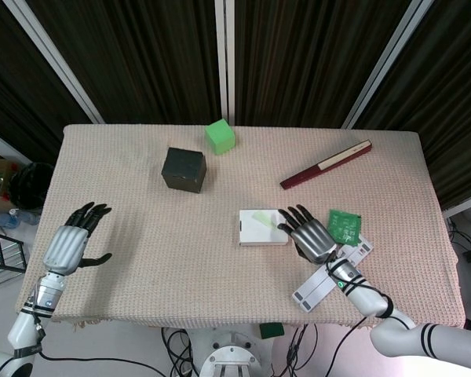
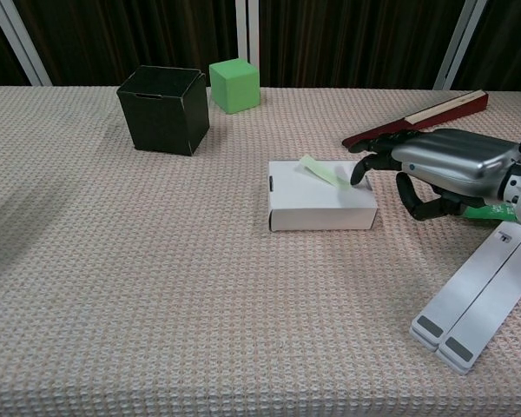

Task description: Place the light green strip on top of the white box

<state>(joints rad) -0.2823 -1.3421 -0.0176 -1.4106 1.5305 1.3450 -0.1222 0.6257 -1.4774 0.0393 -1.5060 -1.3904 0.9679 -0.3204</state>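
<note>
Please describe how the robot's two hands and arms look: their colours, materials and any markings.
Both the left hand and the right hand have a silver metallic back and black fingers. Each wrist carries a black and white band. The right forearm is white with black rings.

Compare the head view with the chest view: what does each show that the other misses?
Only the head view shows the left hand, open above the table's left edge, and most of the dark green packet beside the right hand.

Only the chest view shows that the light green strip lies tilted, one end lifted off the box top.

Both show the white box, the strip on it, the right hand at its right end, the black box, green cube, closed red fan and white bars.
</note>
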